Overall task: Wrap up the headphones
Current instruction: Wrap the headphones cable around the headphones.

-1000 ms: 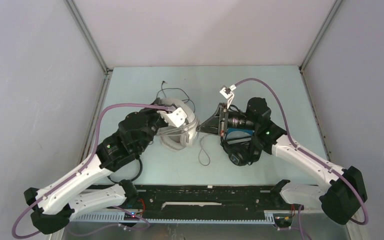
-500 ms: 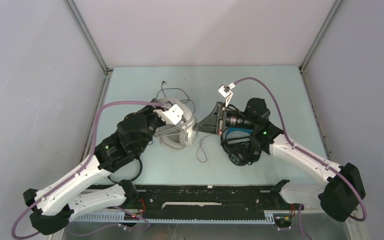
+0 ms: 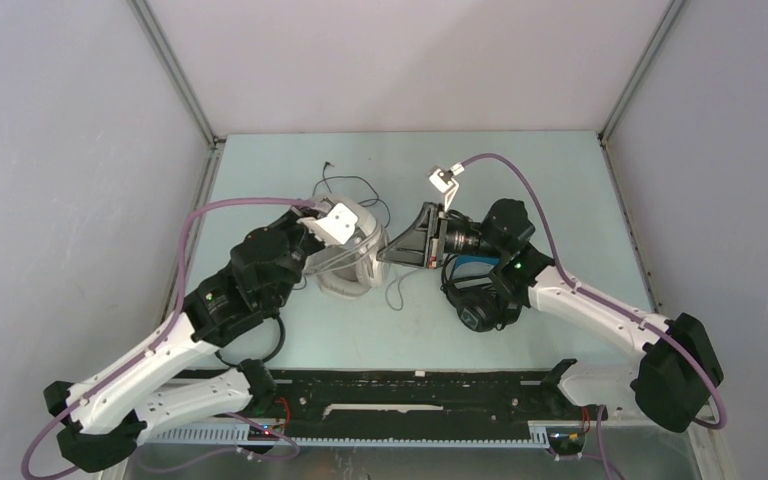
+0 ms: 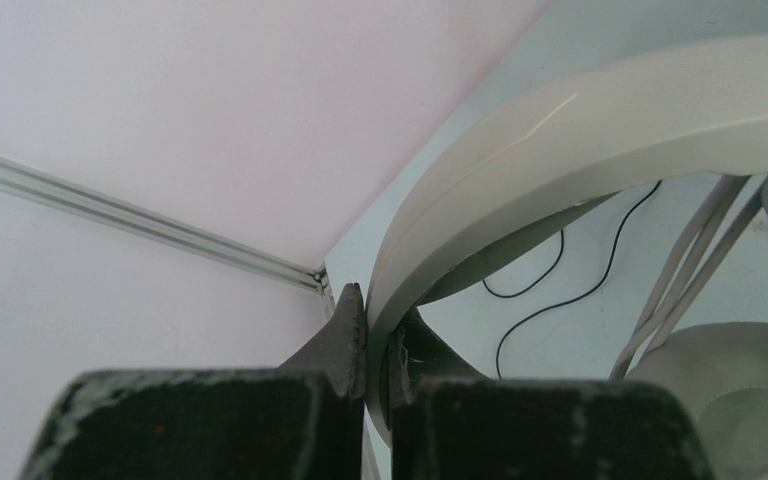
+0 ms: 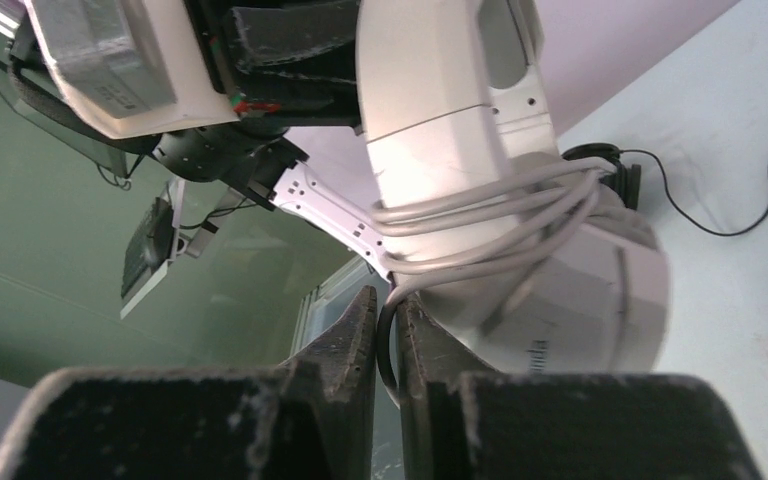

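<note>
The white-grey headphones (image 3: 345,265) are held off the table with my left gripper (image 3: 322,240) shut on their headband (image 4: 580,130). Their grey cable (image 5: 480,220) is wound several turns round the earcup. My right gripper (image 5: 388,320) is close against the earcup, its jaws nearly together with the cable's free end pinched between them. A short loose piece of the cable (image 3: 392,292) hangs down to the table. The black headphones with blue accents (image 3: 480,300) lie under my right arm. A thin black cable (image 3: 352,185) lies behind the white pair.
Grey walls close in the table on the left, the back and the right. A black rail (image 3: 410,385) runs along the near edge between the arm bases. My left arm (image 5: 320,205) fills the upper left of the right wrist view.
My right gripper has moved slightly left and up beside the white-grey headphones, drawing the cable along. The left arm has shifted the headphones slightly left.
</note>
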You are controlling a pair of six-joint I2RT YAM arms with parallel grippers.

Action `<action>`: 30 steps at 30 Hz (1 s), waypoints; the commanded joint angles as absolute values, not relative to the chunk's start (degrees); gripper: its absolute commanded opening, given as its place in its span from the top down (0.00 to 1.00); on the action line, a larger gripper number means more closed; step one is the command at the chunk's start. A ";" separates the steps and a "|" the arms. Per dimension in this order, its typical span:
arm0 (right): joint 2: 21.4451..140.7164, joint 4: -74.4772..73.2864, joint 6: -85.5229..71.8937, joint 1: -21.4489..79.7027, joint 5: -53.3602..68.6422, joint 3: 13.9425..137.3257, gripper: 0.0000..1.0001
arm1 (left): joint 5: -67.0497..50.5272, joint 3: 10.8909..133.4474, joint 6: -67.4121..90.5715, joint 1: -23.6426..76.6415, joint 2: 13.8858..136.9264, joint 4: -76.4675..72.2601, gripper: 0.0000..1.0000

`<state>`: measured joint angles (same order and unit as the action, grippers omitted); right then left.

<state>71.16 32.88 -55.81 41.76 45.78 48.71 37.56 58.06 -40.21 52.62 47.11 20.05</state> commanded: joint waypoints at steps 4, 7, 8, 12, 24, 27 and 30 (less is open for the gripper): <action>71.36 41.93 -58.14 44.05 49.46 53.17 0.83 | 45.57 59.61 -32.02 51.16 49.57 21.32 1.00; 72.22 41.14 -57.43 44.25 48.16 53.43 0.83 | 46.32 61.29 -28.34 51.15 50.54 22.72 1.00; 72.51 40.61 -56.91 44.23 47.64 53.55 0.83 | 46.47 61.79 -27.16 51.21 50.89 23.01 1.00; 73.91 39.77 -55.86 44.29 45.95 54.03 0.82 | 46.03 63.40 -21.60 51.15 51.36 24.28 1.00; 75.24 34.20 -48.85 45.04 40.36 55.02 0.79 | 53.52 69.79 -6.34 51.09 54.86 27.95 1.00; 75.24 32.73 -46.85 45.72 39.12 54.98 0.79 | 54.20 71.48 -2.83 50.94 55.39 29.02 1.00; 75.43 32.33 -45.41 46.52 38.29 55.02 0.78 | 53.89 73.34 1.15 50.80 55.93 30.32 1.00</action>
<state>75.22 32.62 -49.30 45.30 40.38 52.25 51.20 66.83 -8.60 51.29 56.14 33.17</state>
